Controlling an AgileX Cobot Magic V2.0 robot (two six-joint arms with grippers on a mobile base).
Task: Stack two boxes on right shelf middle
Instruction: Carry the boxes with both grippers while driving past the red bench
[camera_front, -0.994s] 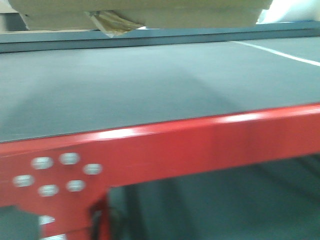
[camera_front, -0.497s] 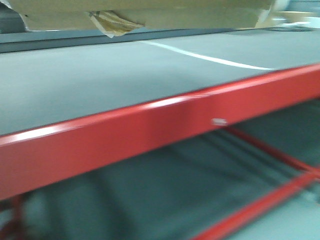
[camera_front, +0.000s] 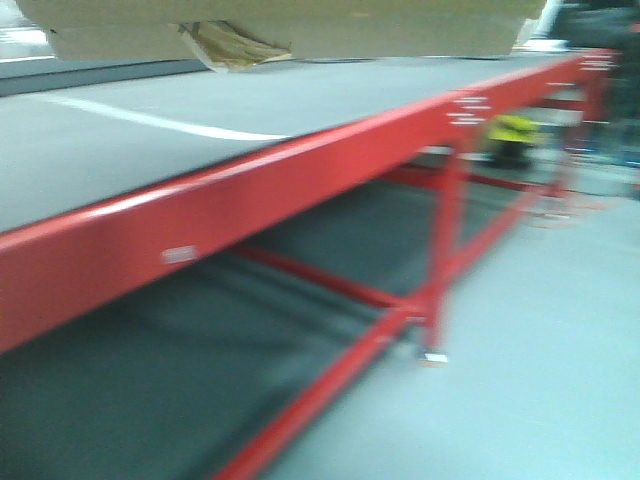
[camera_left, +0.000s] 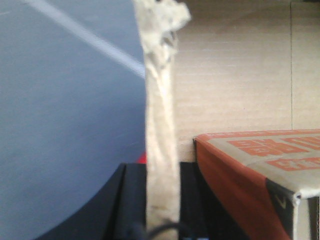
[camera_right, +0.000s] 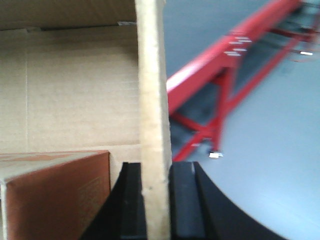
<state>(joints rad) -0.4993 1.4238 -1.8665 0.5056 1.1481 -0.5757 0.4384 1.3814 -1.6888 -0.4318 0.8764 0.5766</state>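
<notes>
A brown cardboard box (camera_front: 300, 22) with torn yellowish tape (camera_front: 232, 45) hangs at the top edge of the front view, carried between both arms. My left gripper (camera_left: 161, 172) is shut on the box's left wall (camera_left: 160, 100). My right gripper (camera_right: 155, 170) is shut on its right wall (camera_right: 152, 75). Inside the open box lies a smaller cardboard box with orange-red print, seen in the left wrist view (camera_left: 250, 160) and the right wrist view (camera_right: 55, 190). The stainless-steel shelf is out of view.
A long red rack (camera_front: 250, 190) with a matte dark grey board (camera_front: 300, 95) runs from below the box to the far right. Its red leg and braces (camera_front: 440, 270) stand on the grey floor (camera_front: 540, 380). A yellow object (camera_front: 512, 130) sits behind the rack.
The front view has swung to the right: the red rail slid left and now runs away diagonally, and the floor and rack leg came into view. The box keeps its place at the top.
</notes>
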